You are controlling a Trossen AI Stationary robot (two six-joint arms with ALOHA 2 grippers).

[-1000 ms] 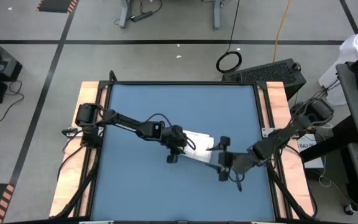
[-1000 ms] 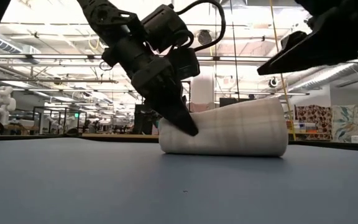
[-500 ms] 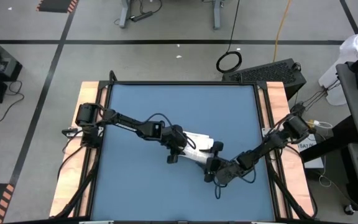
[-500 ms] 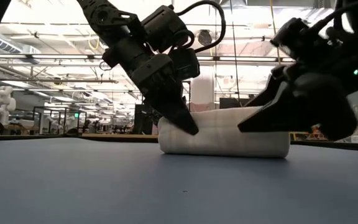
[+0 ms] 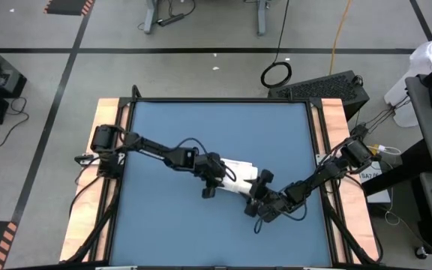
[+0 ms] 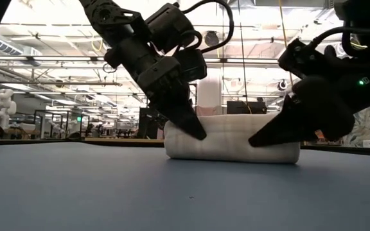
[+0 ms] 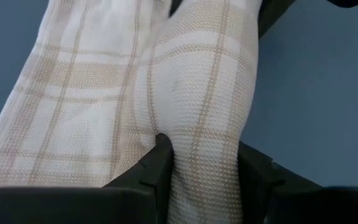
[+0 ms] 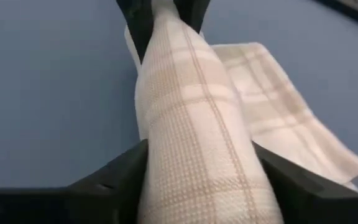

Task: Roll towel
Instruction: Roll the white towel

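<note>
The towel (image 5: 238, 174), white with a faint beige plaid, lies partly rolled in the middle of the blue table (image 5: 201, 127). Its roll (image 6: 230, 138) rests lengthwise on the tabletop. An unrolled flat part (image 8: 278, 106) lies spread on the table on the roll's far side. My left gripper (image 7: 207, 171) is shut on the roll's left end, seen in the low view (image 6: 198, 133) slanting down onto it. My right gripper (image 8: 204, 180) is shut on the roll's right end (image 6: 255, 140). My left gripper pinches the roll's left end (image 7: 204, 143) between its two fingers, which lie one on each side of the roll. They slant down from the table's left side, in line with the roll. The roll lies on the table. My right gripper has the roll's right end (image 8: 197, 155) between its two fingers (image 8: 129, 171), one against each side. It comes slanting down from the table's right near side, along the roll. The roll stays on the table, and its top is level there.
Bare blue tabletop surrounds the towel on all sides (image 5: 171, 225). Wooden side rails (image 5: 107, 127) run along the table's left and right edges. Beyond the table are floor, cables and a keyboard (image 5: 321, 86).
My right gripper has come down and moved toward the table's left onto the roll's right end, turning its wrist, and now has the roll between its fingers. That end, which stood higher than the left, has sunk, so the roll's top is level.
</note>
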